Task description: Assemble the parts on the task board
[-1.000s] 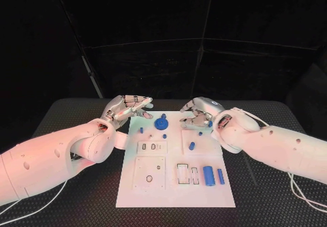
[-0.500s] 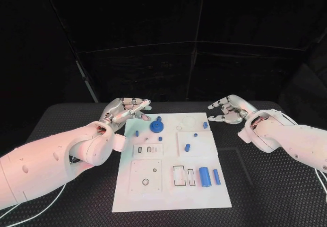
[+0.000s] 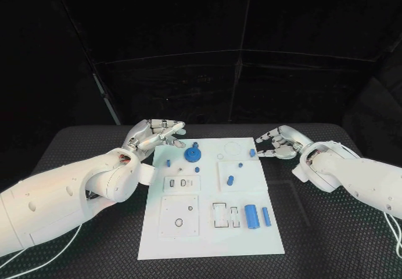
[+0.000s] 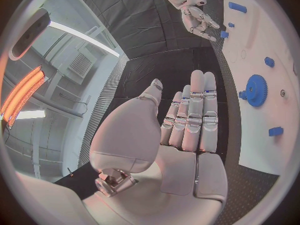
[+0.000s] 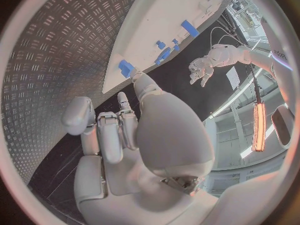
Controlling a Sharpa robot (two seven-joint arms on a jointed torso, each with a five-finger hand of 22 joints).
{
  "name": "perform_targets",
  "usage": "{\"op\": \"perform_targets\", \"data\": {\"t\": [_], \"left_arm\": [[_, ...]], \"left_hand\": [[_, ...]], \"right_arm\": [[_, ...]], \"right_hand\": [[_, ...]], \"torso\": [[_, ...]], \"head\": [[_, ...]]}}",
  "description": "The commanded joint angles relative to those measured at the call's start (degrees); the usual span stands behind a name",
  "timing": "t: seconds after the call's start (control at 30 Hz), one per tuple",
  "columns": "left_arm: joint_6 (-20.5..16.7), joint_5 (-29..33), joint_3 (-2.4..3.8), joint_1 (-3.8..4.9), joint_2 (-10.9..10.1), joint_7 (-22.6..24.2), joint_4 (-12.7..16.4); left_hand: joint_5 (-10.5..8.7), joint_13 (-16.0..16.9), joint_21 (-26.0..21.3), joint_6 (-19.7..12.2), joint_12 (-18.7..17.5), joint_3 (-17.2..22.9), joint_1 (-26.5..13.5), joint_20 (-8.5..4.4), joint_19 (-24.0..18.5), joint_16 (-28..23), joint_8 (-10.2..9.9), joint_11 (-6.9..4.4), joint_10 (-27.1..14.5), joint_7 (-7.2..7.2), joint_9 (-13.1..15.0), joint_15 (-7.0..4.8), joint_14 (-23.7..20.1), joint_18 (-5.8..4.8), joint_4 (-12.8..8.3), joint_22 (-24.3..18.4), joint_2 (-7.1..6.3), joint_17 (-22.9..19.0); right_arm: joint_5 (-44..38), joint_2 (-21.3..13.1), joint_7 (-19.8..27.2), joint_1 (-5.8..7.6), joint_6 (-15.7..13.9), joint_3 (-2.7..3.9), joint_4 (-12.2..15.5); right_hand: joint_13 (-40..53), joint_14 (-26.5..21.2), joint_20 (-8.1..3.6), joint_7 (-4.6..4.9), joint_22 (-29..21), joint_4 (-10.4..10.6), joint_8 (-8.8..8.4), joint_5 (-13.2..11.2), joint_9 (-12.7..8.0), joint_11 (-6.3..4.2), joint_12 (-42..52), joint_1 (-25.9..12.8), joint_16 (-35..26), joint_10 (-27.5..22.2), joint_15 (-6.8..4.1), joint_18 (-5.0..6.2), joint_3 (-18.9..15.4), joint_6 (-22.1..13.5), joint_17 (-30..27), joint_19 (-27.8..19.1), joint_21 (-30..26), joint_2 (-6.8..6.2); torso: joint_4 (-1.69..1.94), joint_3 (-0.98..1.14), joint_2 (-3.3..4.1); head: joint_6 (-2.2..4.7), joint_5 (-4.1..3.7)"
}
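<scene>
The white task board [image 3: 210, 232] lies in the middle of the table. A blue gear [image 3: 193, 154] stands near its far left end, also seen as the gear [image 4: 255, 91]. Small blue parts [image 3: 229, 181] are scattered over the far half, and two blue cylinders [image 3: 251, 216] lie at the near right. My left hand [image 3: 155, 135] hovers by the board's far left corner, fingers straight and holding nothing, as the left hand [image 4: 187, 120] shows. My right hand [image 3: 276, 142] hangs just off the far right corner, fingers loosely bent and empty, beside a small blue peg [image 3: 252, 153].
Black ribbed matting [image 3: 335, 232] surrounds the board on every side. Rectangular slots [image 3: 223, 214] and a round hole [image 3: 182, 222] mark the board's near half. A dark curtain backs the table.
My right hand has drawn back off the board's far end to its right corner, then sunk a little. The left hand has stayed where it was.
</scene>
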Motion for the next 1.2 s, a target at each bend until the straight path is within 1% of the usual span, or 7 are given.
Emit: {"op": "perform_targets", "data": {"t": [0.03,0.1,0.23,0.37,0.53,0.7,1.2], "left_arm": [[0.6,-0.2,0.06,0.06,0.1,0.4,0.0],[0.7,-0.2,0.06,0.06,0.1,0.4,-0.1],[0.7,-0.2,0.06,0.06,0.1,0.4,-0.2],[0.7,-0.2,0.06,0.05,0.2,0.4,-0.2],[0.8,-0.2,0.06,0.05,0.2,0.3,-0.3],[0.8,-0.2,0.06,0.05,0.2,0.3,-0.3],[0.8,-0.2,0.06,0.05,0.2,0.3,-0.3]], "left_hand": [[0.03,-0.1,-0.3,-0.2,-0.4,0.0,0.5,-0.12,-0.5,0.1,-0.3,0.13,-0.1,0.34,0.0,0.02,-0.3,0.53,-0.4,0.0,0.07,0.1],[0.03,-0.1,-0.3,-0.2,-0.4,0.0,0.5,-0.12,-0.5,0.1,-0.3,0.13,-0.1,0.34,0.0,0.02,-0.3,0.53,-0.4,0.0,0.07,0.1],[0.03,-0.1,-0.3,-0.2,-0.4,0.0,0.5,-0.12,-0.5,0.1,-0.3,0.13,-0.1,0.34,0.0,0.02,-0.3,0.53,-0.4,0.0,0.07,0.1],[0.03,-0.1,-0.3,-0.2,-0.4,0.0,0.5,-0.12,-0.5,0.1,-0.3,0.13,-0.1,0.34,0.0,0.02,-0.3,0.53,-0.4,0.0,0.07,0.1],[0.03,-0.1,-0.3,-0.2,-0.4,0.0,0.5,-0.12,-0.5,0.1,-0.3,0.13,-0.1,0.34,0.0,0.02,-0.3,0.53,-0.4,0.0,0.07,0.1],[0.03,-0.1,-0.3,-0.1,-0.3,-0.1,0.5,-0.11,-0.5,0.1,-0.3,0.12,-0.1,0.33,0.0,0.02,-0.4,0.53,-0.5,0.0,0.12,0.2],[0.03,-0.1,-0.3,-0.1,-0.3,-0.1,0.6,-0.11,-0.5,0.1,-0.3,0.12,-0.1,0.33,0.0,0.02,-0.4,0.53,-0.6,0.0,0.18,0.2]], "right_arm": [[0.1,0.4,0.9,-0.01,1.3,0.04,-0.4],[0.1,0.7,1.1,-0.1,1.0,0.04,-0.8],[0.2,1.3,1.3,-0.16,0.9,0.04,-1.2],[0.2,1.8,1.2,-0.18,1.3,0.05,-1.4],[0.2,2.2,1.1,-0.2,2.0,0.05,-1.6],[0.1,2.4,0.9,-0.21,2.4,0.05,-1.8],[-0.8,3.1,0.1,-0.32,3.4,0.05,-2.6]], "right_hand": [[6.8,4.8,0.06,-0.08,0.0,-0.2,0.25,0.0,0.1,0.04,0.0,0.3,-0.2,0.0,0.12,0.31,0.0,0.3,10.3,-0.1,-0.3,0.32],[7.0,4.8,0.06,-0.09,0.2,-0.3,0.31,0.2,0.1,0.02,0.1,0.3,-0.2,0.1,0.11,0.28,0.0,0.4,10.5,0.0,-0.3,0.49],[7.2,4.9,0.06,-0.12,0.4,-0.3,0.42,0.4,0.1,-0.01,0.3,0.2,-0.1,0.2,0.09,0.23,0.0,0.6,10.7,0.1,-0.1,0.77],[7.3,4.9,0.03,-0.21,0.5,-0.3,0.66,0.4,0.2,-0.08,0.4,0.0,0.0,0.3,0.05,0.22,0.0,1.1,10.8,0.2,-0.1,1.11],[7.5,5.0,-0.07,-0.43,0.7,-0.6,1.14,0.2,0.3,-0.27,0.7,0.0,0.0,0.5,-0.1,0.2,0.0,2.2,11.0,0.3,0.0,1.65],[7.7,5.0,-0.16,-0.58,0.9,-0.9,1.42,0.1,0.4,-0.4,0.8,0.0,0.0,0.6,-0.21,0.17,0.1,2.9,11.1,0.4,0.1,2.0],[8.0,5.0,-0.48,-1.05,1.3,-1.5,2.03,0.1,0.4,-0.83,1.0,0.0,0.1,0.9,-0.57,0.1,0.7,4.9,11.3,0.7,0.3,3.18]], "torso": [[-0.05,-0.05,0.0],[-0.06,0.0,0.01],[-0.04,-0.03,0.02],[0.0,-0.08,-0.02],[0.02,-0.02,0.0],[-0.06,-0.09,-0.05],[-0.03,-0.02,-0.02]], "head": [[-0.01,0.02],[-0.06,0.0],[-0.09,0.02],[-0.18,0.05],[-0.22,0.09],[-0.24,0.12],[-0.59,0.21]]}}
